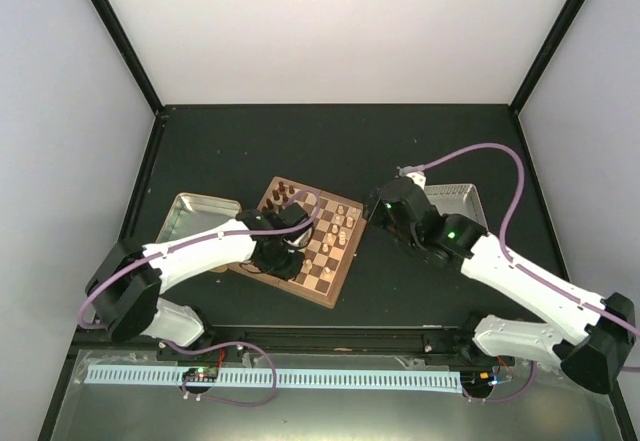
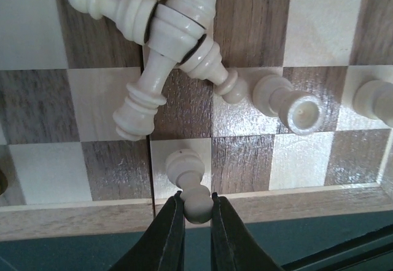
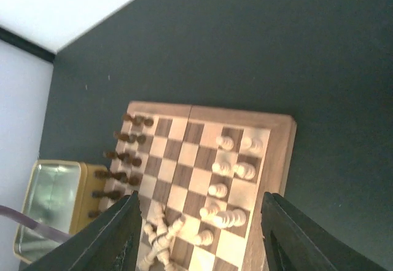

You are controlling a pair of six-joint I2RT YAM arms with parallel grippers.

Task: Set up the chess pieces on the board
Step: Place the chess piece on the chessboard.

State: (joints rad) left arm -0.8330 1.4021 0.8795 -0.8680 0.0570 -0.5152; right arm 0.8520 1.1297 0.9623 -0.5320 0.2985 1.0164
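The board point(image 1: 300, 294) lies at the table's middle, turned at an angle. My left gripper point(image 2: 197, 212) is shut on the round head of a cream pawn point(image 2: 185, 166) that stands on a light square by the board's rim point(image 2: 295, 203). Just beyond it, several cream chess pieces point(image 2: 166, 31) lie crossed in a heap, and two more point(image 2: 288, 102) stand nearby. In the top view the left gripper point(image 1: 292, 257) hangs over the board's near-left part. My right gripper point(image 3: 202, 240) is open and empty, above and to the right of the board point(image 3: 279, 160), where several cream pieces point(image 3: 233, 169) stand upright.
Dark brown chessmen point(image 3: 123, 154) stand in two rows along the board's left side. A gold tin tray point(image 1: 200, 216) sits to the left of the board. A pinkish-grey tray point(image 1: 455, 199) lies behind the right arm. Black frame posts edge the table.
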